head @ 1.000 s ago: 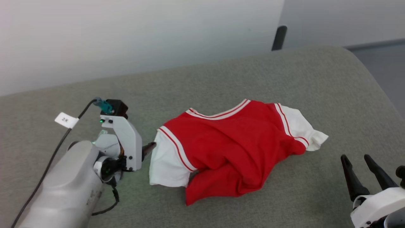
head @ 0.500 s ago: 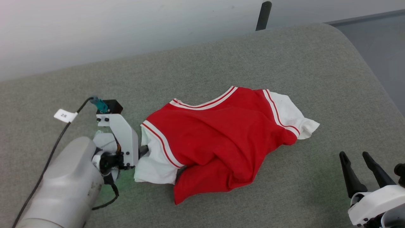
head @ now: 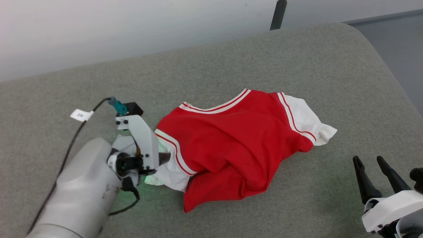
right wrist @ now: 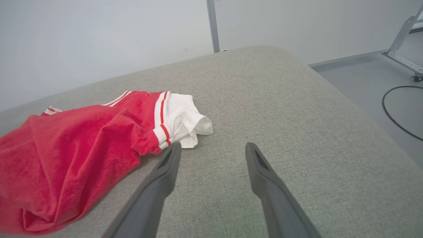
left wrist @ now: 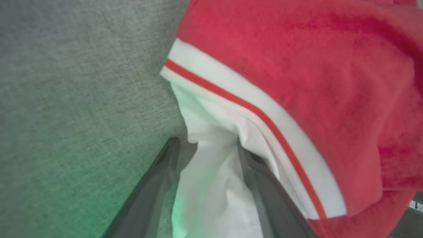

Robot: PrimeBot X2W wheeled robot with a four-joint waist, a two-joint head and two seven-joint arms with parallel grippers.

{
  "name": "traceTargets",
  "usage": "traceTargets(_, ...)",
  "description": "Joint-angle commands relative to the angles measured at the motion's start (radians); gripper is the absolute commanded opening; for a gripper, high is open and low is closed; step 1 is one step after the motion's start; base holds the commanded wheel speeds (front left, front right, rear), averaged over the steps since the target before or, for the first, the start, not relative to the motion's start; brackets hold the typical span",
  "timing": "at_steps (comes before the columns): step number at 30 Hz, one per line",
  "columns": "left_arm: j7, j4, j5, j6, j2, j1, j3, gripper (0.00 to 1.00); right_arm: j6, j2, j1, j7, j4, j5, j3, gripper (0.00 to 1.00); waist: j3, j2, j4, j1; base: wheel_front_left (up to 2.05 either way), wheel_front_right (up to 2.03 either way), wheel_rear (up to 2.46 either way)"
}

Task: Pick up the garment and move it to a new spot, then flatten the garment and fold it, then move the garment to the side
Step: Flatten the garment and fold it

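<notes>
The garment [head: 238, 145], a red T-shirt with white sleeves and striped trim, lies crumpled in the middle of the grey padded table [head: 211, 66]. My left gripper [head: 165, 158] is at its left white sleeve [head: 172, 172]. In the left wrist view the two fingers stand apart on either side of that sleeve [left wrist: 211, 185], which bunches between them; the gripper [left wrist: 207, 142] is open around it, with the red body [left wrist: 297, 66] just beyond. My right gripper [head: 367, 159] hovers open at the lower right, apart from the garment; its open fingers [right wrist: 213, 147] point past the right sleeve [right wrist: 185, 122].
The table's rounded right edge [head: 393, 79] drops to a grey floor [head: 403, 33]. A dark post [head: 278, 13] stands behind the table. A black cable [right wrist: 396, 112] and a wheeled metal frame [right wrist: 404, 36] are on the floor. My left arm's tagged cable [head: 81, 115] trails over the table.
My left gripper has pushed right, from beside the white sleeve to straddling it, and the sleeve has bunched up. The head camera shifted. The right gripper stayed put.
</notes>
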Motion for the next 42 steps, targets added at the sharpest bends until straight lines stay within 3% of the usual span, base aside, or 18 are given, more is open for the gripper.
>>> traceTargets(1, 0.027, 0.003, -0.022, -0.008, -0.055, 0.071, -0.024, 0.24, -0.001, 0.002, -0.008, -0.005, 0.002, -0.004, 0.001, 1.0, -0.001, 0.0, 0.001, 0.0, 0.0, 0.0, 0.0)
traceTargets(2, 0.03, -0.008, -0.028, -0.008, -0.057, 0.074, -0.026, 0.0, -0.001, 0.003, -0.008, -0.006, 0.003, -0.004, 0.001, 1.0, -0.001, 0.0, 0.002, 0.0, 0.0, 0.0, 0.0)
traceTargets(17, -0.017, -0.1, 0.022, -0.004, 0.091, 0.014, -0.087, 0.0, -0.001, -0.004, 0.034, 0.005, 0.005, -0.015, -0.034, 1.0, -0.06, 0.0, 0.048, 0.0, 0.0, 0.0, 0.0)
traceTargets(35, -0.119, -0.197, 0.123, -0.004, 0.348, 0.079, -0.204, 0.0, -0.001, -0.011, 0.105, 0.052, -0.035, -0.02, -0.046, 1.0, -0.14, 0.0, 0.1, 0.0, 0.0, 0.0, 0.0)
traceTargets(41, -0.177, -0.146, 0.097, 0.001, 0.353, 0.115, -0.192, 0.0, -0.001, -0.011, 0.116, 0.068, -0.044, -0.017, -0.044, 1.0, -0.15, 0.0, 0.103, 0.0, 0.0, 0.0, 0.0)
traceTargets(42, -0.183, -0.136, 0.09, 0.001, 0.344, 0.121, -0.188, 0.21, -0.001, -0.011, 0.118, 0.069, -0.044, -0.017, -0.042, 1.0, -0.151, 0.0, 0.104, 0.0, 0.0, 0.0, 0.0)
